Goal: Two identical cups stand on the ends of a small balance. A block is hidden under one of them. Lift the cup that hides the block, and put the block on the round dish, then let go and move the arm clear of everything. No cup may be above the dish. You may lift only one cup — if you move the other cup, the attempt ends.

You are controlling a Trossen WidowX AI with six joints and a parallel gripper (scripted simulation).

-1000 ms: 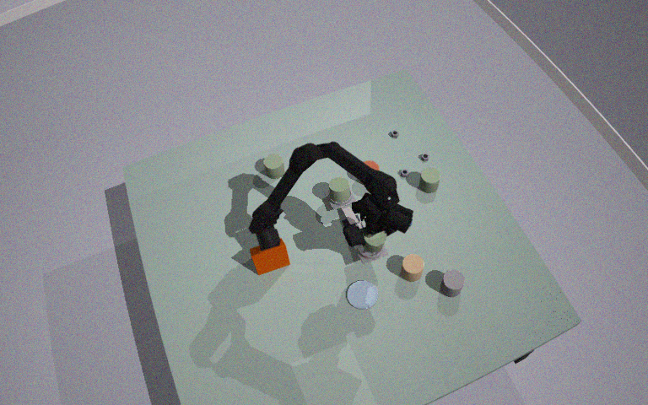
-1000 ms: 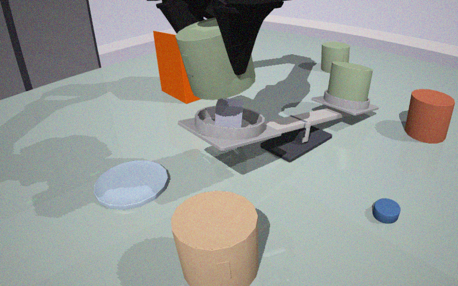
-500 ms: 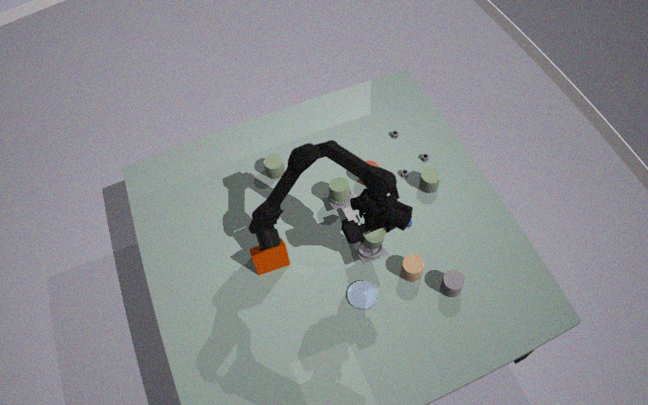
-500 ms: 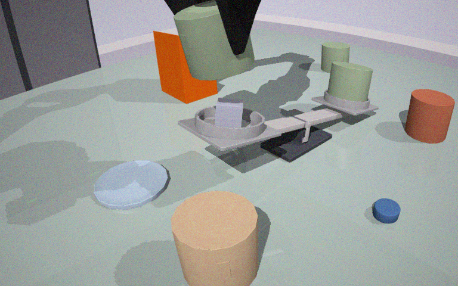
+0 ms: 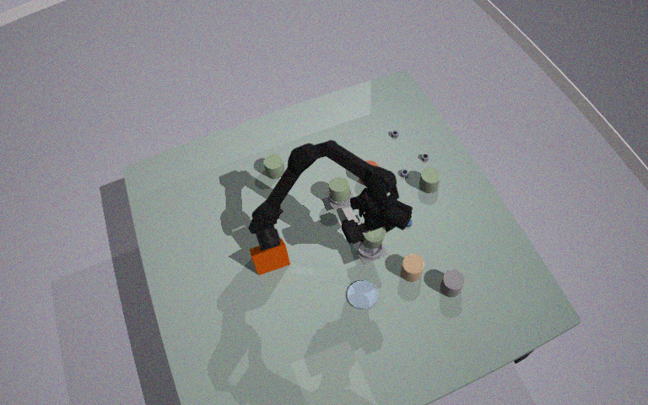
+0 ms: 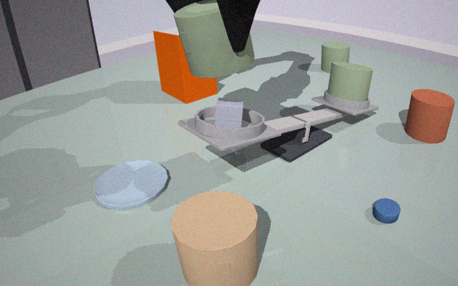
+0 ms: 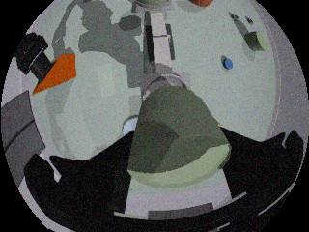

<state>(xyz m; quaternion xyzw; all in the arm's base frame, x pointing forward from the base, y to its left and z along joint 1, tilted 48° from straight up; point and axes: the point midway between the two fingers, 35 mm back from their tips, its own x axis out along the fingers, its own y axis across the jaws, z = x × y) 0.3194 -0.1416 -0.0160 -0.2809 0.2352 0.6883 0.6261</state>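
Only the exterior view shows the block (image 6: 229, 112): it sits in the ringed seat at the raised end of the balance (image 6: 297, 123), directly below the hand (image 6: 216, 37). From the top the arm hides that seat, and in the wrist view the lifted cup (image 7: 177, 135) covers it. The hand stands fairly wide, clamped on that cup (image 6: 210, 42), which seems to hang slightly tilted. The other cup (image 6: 349, 81) stands on the far end; the dish (image 6: 130, 183) lies on the desk (image 6: 337, 188), below and aside.
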